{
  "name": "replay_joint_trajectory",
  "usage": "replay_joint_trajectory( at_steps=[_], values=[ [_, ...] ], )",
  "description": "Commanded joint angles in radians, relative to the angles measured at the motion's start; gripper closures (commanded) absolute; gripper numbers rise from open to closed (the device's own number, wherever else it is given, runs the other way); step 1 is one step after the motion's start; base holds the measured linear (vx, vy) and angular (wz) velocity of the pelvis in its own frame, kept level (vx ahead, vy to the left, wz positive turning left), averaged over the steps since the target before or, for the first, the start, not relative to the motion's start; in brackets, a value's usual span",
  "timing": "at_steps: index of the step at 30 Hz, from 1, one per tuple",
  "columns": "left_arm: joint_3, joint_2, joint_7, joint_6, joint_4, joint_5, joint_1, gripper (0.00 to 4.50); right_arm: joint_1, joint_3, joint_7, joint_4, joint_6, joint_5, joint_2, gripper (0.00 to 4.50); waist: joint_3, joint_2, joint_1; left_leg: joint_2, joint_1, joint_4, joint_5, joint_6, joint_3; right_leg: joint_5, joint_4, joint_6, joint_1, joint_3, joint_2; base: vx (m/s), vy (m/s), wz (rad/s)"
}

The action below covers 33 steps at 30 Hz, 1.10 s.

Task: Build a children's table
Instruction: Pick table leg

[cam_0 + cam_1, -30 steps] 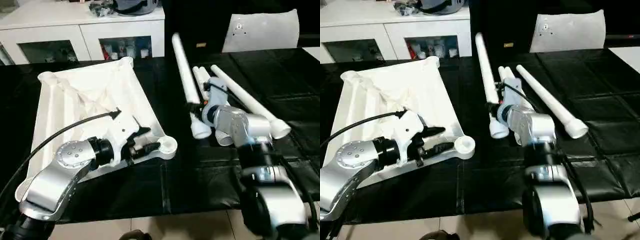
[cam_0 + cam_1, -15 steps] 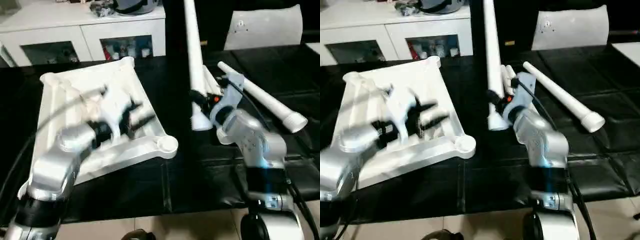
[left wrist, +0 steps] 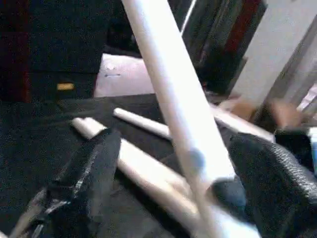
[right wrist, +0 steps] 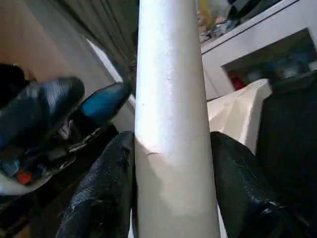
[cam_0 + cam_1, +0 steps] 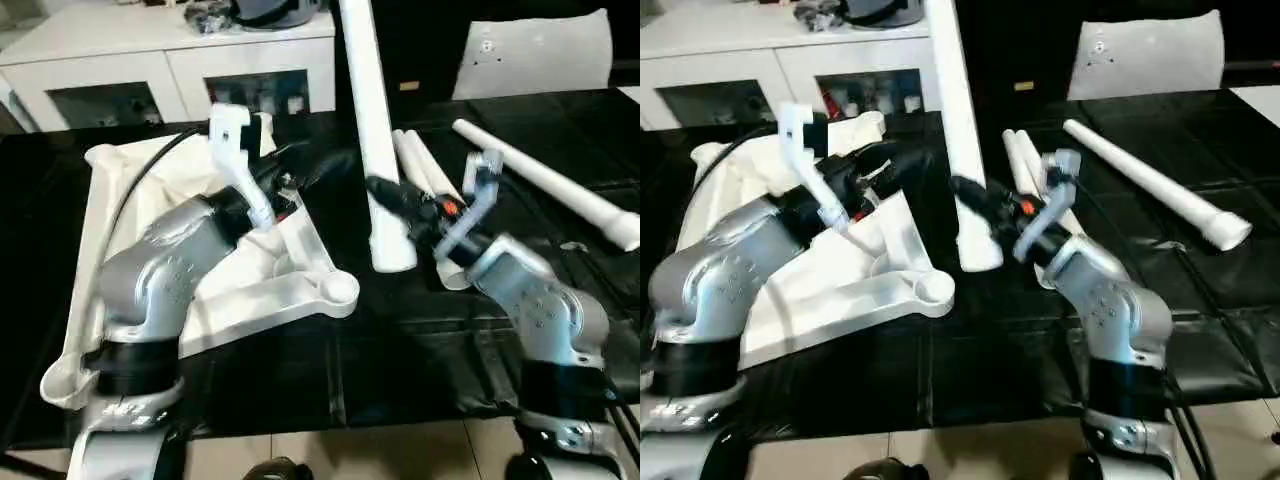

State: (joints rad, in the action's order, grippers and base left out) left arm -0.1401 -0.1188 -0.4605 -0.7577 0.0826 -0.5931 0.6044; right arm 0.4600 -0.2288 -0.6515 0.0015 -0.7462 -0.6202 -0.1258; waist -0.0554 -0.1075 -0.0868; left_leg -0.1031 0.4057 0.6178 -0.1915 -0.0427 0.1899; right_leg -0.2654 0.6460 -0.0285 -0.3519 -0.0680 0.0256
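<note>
White plastic is what I am seeing most of from my remote seat: the square tabletop (image 5: 260, 270) is lying ribbed side up on the black table (image 5: 420, 340), on my left half, with one round corner socket (image 5: 338, 290) pointing toward me. My right gripper (image 4: 173, 163) is clenching one tapered leg (image 5: 372, 130) near its wide end, a black finger (image 4: 106, 188) pressing on each side of the tube in the right wrist view, and the leg is standing nearly upright, its wide end hanging just above the table beside the tabletop's near edge and its narrow end running out of the top of the head view. My left gripper (image 3: 173, 183) is hovering above the tabletop's far part with its fingers (image 3: 86, 173) spread wide apart; in the left wrist view the raised leg is crossing the gap between them, and I cannot tell whether either finger is touching it. Two more legs (image 5: 420, 165) are lying side by side on the table just behind the right gripper, and a fourth leg (image 5: 550, 185) is lying slantwise farther to the right, well apart from the tabletop. Beyond the table, a white cabinet (image 5: 170, 60) is standing at the back left, and a small white panel with holes (image 5: 530, 55) is leaning at the back right.
</note>
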Motion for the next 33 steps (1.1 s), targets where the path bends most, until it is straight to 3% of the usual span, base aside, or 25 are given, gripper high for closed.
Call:
replay_joint_trajectory(
  at_steps=[1, 4, 6, 7, 8, 13, 16, 23, 26, 30, 33],
  values=[
    [-0.026, -0.001, 0.019, -0.017, -0.011, -0.026, 0.016, 0.33, 0.001, 0.011, -0.026, -0.029, -0.01, -0.026, -0.001, 2.64, 0.068, 0.021, -0.005, -0.149, -0.024, -0.061, -0.077, -0.055, -0.083, 0.012, -0.082, -0.19, 0.028, 0.08, 0.173, 0.0, 0.0, 0.0],
    [-0.049, 0.031, 0.024, -0.029, -0.025, -0.073, 0.031, 0.0, -0.005, 0.02, -0.058, -0.045, -0.014, -0.051, -0.006, 2.64, 0.067, 0.025, -0.01, -0.148, -0.025, -0.059, -0.083, -0.057, -0.081, -0.019, -0.086, -0.184, 0.027, 0.08, 0.174, 0.0, 0.0, 0.0],
    [-0.063, 0.05, 0.028, -0.036, -0.03, -0.101, 0.039, 0.0, -0.009, 0.028, -0.076, -0.058, -0.021, -0.071, -0.01, 2.64, 0.067, 0.023, -0.01, -0.152, -0.026, -0.063, -0.082, -0.06, -0.084, -0.021, -0.085, -0.176, 0.025, 0.079, 0.169, 0.0, 0.0, 0.0],
    [-0.063, 0.05, 0.028, -0.036, -0.03, -0.101, 0.039, 0.0, -0.009, 0.028, -0.076, -0.058, -0.021, -0.071, -0.01, 2.64, 0.068, 0.028, -0.01, -0.155, -0.026, -0.066, -0.078, -0.063, -0.085, -0.015, -0.081, -0.173, 0.026, 0.078, 0.169, 0.0, 0.0, 0.0],
    [-0.064, 0.055, 0.024, -0.039, -0.03, -0.109, 0.042, 0.0, -0.013, 0.036, -0.086, -0.067, -0.023, -0.078, -0.015, 2.64, 0.068, 0.025, -0.01, -0.153, -0.027, -0.065, -0.079, -0.063, -0.084, -0.012, -0.081, -0.174, 0.023, 0.079, 0.17, 0.0, 0.0, 0.0],
    [-0.069, 0.063, 0.033, -0.052, -0.033, -0.126, 0.054, 0.0, -0.023, 0.056, -0.111, -0.082, -0.022, -0.084, -0.027, 2.64, 0.066, 0.028, -0.016, -0.151, -0.025, -0.063, -0.084, -0.054, -0.083, -0.035, -0.088, -0.167, 0.025, 0.081, 0.173, 0.0, 0.0, 0.0],
    [-0.079, 0.068, 0.034, -0.067, -0.032, -0.167, 0.064, 0.0, -0.029, 0.087, -0.12, -0.092, -0.008, -0.062, -0.041, 2.64, 0.066, 0.028, -0.016, -0.153, -0.027, -0.065, -0.085, -0.05, -0.084, -0.027, -0.086, -0.167, 0.023, 0.08, 0.171, 0.0, 0.0, 0.0],
    [-0.046, 0.055, 0.041, -0.046, -0.025, -0.121, 0.047, 0.0, -0.033, 0.15, -0.105, -0.117, 0.049, 0.014, -0.064, 2.64, 0.064, 0.028, -0.015, -0.152, -0.025, -0.065, -0.092, -0.043, -0.085, -0.046, -0.09, -0.154, 0.024, 0.082, 0.172, 0.0, 0.0, 0.0],
    [-0.043, 0.059, 0.047, -0.016, -0.02, -0.113, 0.042, 0.36, -0.025, 0.184, -0.072, -0.106, 0.114, 0.086, -0.07, 2.64, 0.066, 0.026, -0.014, -0.154, -0.026, -0.067, -0.089, -0.04, -0.085, -0.026, -0.086, -0.155, 0.021, 0.08, 0.169, 0.0, 0.0, 0.0],
    [-0.028, 0.051, 0.064, 0.006, -0.012, -0.09, 0.036, 0.66, -0.02, 0.198, -0.045, -0.095, 0.158, 0.118, -0.063, 2.64, 0.075, 0.028, -0.015, -0.151, -0.021, -0.059, -0.041, -0.068, -0.084, 0.066, -0.075, -0.163, 0.023, 0.078, 0.17, 0.0, 0.0, 0.0],
    [-0.02, 0.061, 0.09, 0.025, -0.002, -0.059, 0.021, 0.78, -0.011, 0.22, -0.024, -0.084, 0.223, 0.168, -0.057, 2.64, 0.079, 0.025, -0.013, -0.156, -0.019, -0.053, -0.003, -0.116, -0.085, 0.15, -0.06, -0.171, 0.016, 0.073, 0.168, 0.0, 0.0, 0.0]
  ],
)
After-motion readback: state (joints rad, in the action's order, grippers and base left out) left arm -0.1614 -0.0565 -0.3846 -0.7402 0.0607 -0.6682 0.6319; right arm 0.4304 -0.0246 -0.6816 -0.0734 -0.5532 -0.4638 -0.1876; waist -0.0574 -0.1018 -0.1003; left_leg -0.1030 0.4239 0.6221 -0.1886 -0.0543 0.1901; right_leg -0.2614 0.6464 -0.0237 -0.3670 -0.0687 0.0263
